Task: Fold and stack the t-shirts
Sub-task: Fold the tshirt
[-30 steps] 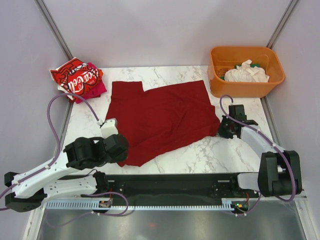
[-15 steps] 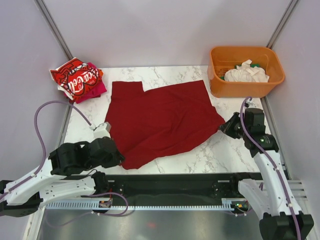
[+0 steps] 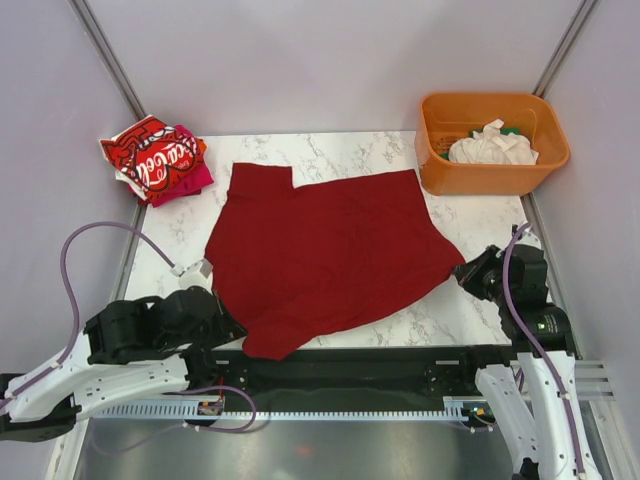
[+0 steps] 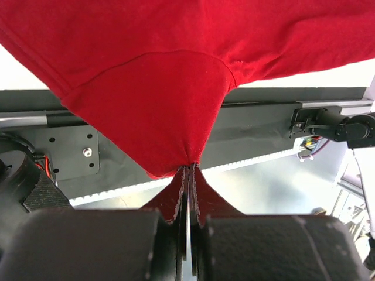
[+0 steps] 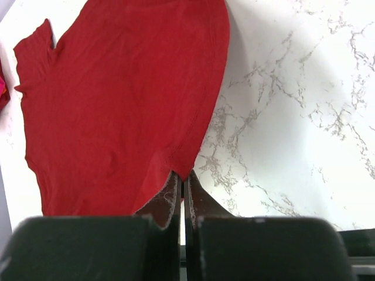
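i count four tees: dark red tee (image 3: 325,250), bright red lettered tee (image 3: 150,155), magenta tee (image 3: 196,178), white tee (image 3: 490,148); one orange tub (image 3: 445,172); two arms, left arm (image 3: 130,338) and right arm (image 3: 540,325).

dark red tee (image 3: 325,250) spread flat mid-table, near edge reaching the table's front. left gripper (image 3: 228,326) pinches its near-left corner, right gripper (image 3: 463,272) its right corner. bright red lettered tee (image 3: 150,155) sits on magenta tee (image 3: 192,180) far left. white tee (image 3: 492,146) in orange tub (image 3: 480,177) far right.
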